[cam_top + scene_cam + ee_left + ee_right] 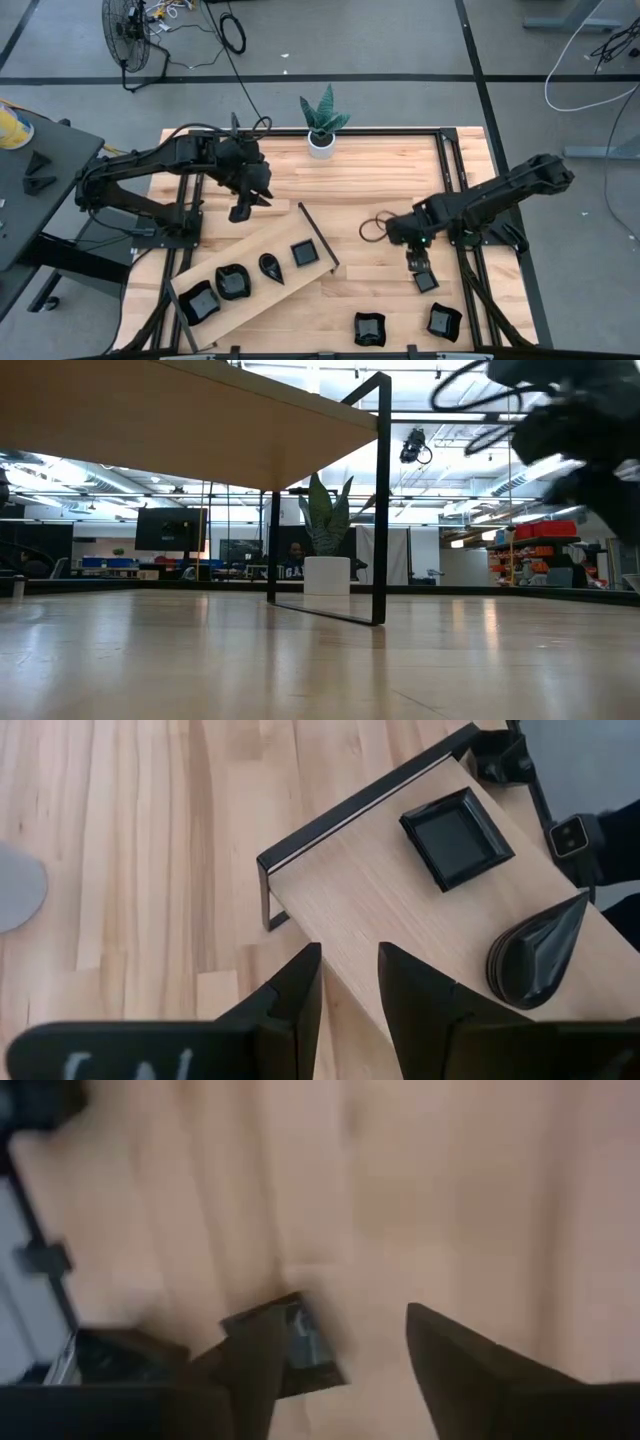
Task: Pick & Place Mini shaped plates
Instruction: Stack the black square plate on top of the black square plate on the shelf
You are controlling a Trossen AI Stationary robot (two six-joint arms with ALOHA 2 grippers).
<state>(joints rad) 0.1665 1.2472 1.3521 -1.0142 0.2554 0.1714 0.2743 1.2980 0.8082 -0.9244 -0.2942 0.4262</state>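
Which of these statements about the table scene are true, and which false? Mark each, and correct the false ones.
1. Four black dishes sit on the raised wooden board. True.
2. The potted plant stands at the near edge of the table. False: it stands at the far edge.
3. The left hand holds a dish. False: its fingers are empty, above the board's end.
4. Two black dishes lie on the table near its front edge, off the board. True: a wavy dish and another dish.
5. The right hand is above the board. False: it is over the bare table, at a small dish.
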